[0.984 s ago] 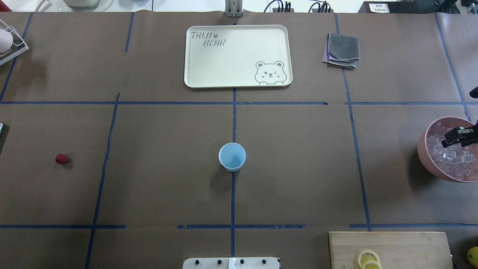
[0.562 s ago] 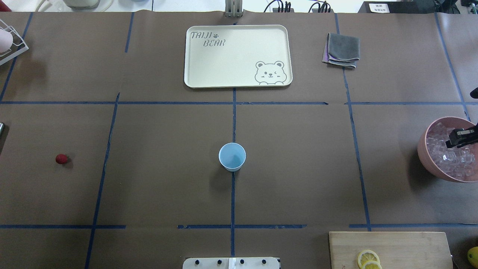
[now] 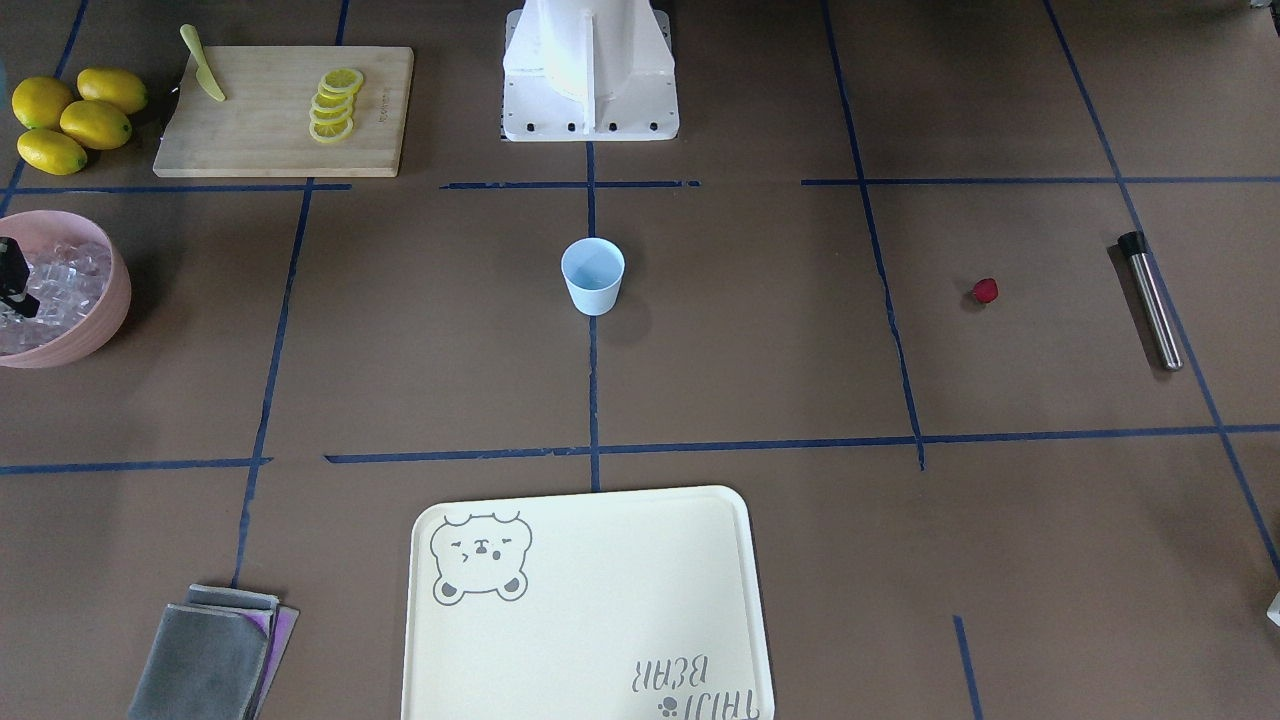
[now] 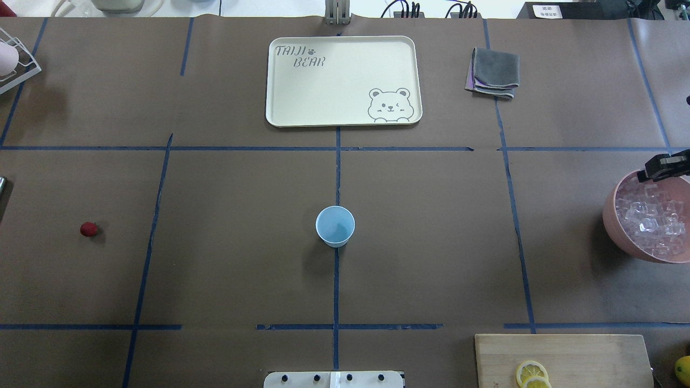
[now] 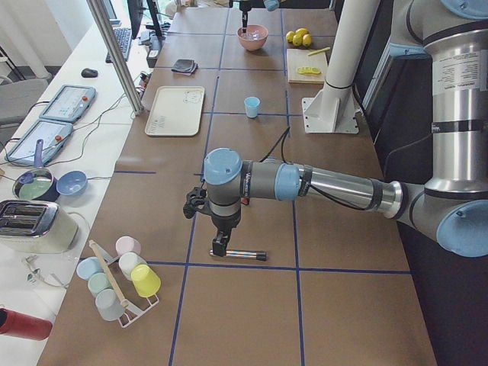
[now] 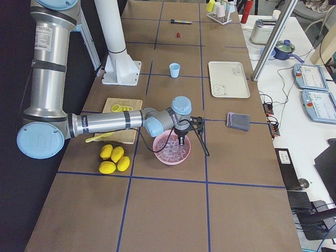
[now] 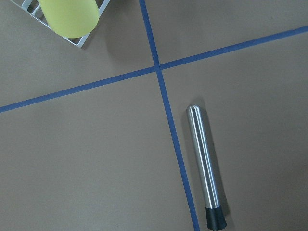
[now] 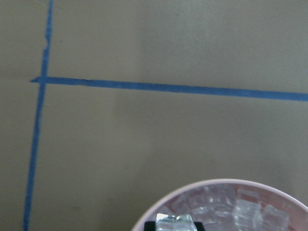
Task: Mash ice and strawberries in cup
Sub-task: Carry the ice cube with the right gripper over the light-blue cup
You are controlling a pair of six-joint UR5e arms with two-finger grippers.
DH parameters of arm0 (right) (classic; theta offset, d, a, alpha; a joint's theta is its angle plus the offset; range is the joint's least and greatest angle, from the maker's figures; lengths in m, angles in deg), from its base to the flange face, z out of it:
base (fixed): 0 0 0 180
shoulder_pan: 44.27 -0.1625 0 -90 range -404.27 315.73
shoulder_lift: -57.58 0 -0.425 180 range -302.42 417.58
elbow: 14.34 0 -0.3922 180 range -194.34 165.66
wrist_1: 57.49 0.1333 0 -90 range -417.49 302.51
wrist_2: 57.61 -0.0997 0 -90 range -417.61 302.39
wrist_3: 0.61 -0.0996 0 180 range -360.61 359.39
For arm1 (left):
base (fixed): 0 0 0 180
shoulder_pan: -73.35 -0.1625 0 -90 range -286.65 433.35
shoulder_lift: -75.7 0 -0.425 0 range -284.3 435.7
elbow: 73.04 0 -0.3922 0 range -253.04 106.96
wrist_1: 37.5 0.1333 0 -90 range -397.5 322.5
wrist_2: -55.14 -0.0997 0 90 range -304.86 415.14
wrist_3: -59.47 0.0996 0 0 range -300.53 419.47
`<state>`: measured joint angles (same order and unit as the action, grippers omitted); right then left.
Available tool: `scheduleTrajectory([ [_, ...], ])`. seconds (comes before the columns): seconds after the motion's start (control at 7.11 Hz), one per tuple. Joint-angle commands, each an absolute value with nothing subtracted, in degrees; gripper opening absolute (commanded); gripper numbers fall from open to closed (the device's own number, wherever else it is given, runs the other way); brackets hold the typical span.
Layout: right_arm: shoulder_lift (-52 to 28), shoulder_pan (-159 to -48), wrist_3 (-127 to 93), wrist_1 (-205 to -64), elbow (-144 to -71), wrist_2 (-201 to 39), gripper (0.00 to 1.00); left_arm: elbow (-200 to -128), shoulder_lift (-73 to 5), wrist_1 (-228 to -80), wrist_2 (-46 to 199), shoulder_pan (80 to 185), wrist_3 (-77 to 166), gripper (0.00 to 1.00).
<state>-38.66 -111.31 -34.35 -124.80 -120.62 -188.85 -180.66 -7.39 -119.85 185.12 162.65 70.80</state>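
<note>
The light blue cup [image 4: 335, 226] stands upright mid-table and looks empty. A small red strawberry [image 4: 89, 229] lies far to its left. Ice [image 4: 649, 221] fills the pink bowl [image 4: 612, 226] at the right edge. My right gripper [image 4: 649, 171] hangs over the bowl's far rim. In the right wrist view, the right gripper [image 8: 174, 224] is shut on a clear ice cube. My left gripper [image 5: 219, 248] hovers over a steel muddler [image 7: 204, 166] at the table's left end. It shows only in the exterior left view, so I cannot tell whether it is open or shut.
A cream bear tray [image 4: 343, 81] and folded grey cloths [image 4: 493, 73] lie at the far side. A cutting board [image 3: 285, 110] holds lemon slices and a knife, with whole lemons [image 3: 70, 115] beside it. A cup rack [image 5: 122, 278] stands beyond the muddler.
My right gripper has lifted out of the ice and moved toward the bowl's far rim. The cup and strawberry have not moved.
</note>
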Motion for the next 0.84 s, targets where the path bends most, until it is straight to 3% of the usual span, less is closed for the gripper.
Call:
scheduleTrajectory([
  [0.0, -33.2, -108.4, -42.9, -124.9, -123.9, -191.8, 0.00, -180.6, -7.4, -119.8, 185.1, 162.6, 70.7, 1.00],
  [0.7, -9.3, -84.1, -84.4, -128.0, -122.4, -179.5, 0.01, -180.6, -7.4, -119.8, 185.1, 162.6, 70.6, 1.00],
])
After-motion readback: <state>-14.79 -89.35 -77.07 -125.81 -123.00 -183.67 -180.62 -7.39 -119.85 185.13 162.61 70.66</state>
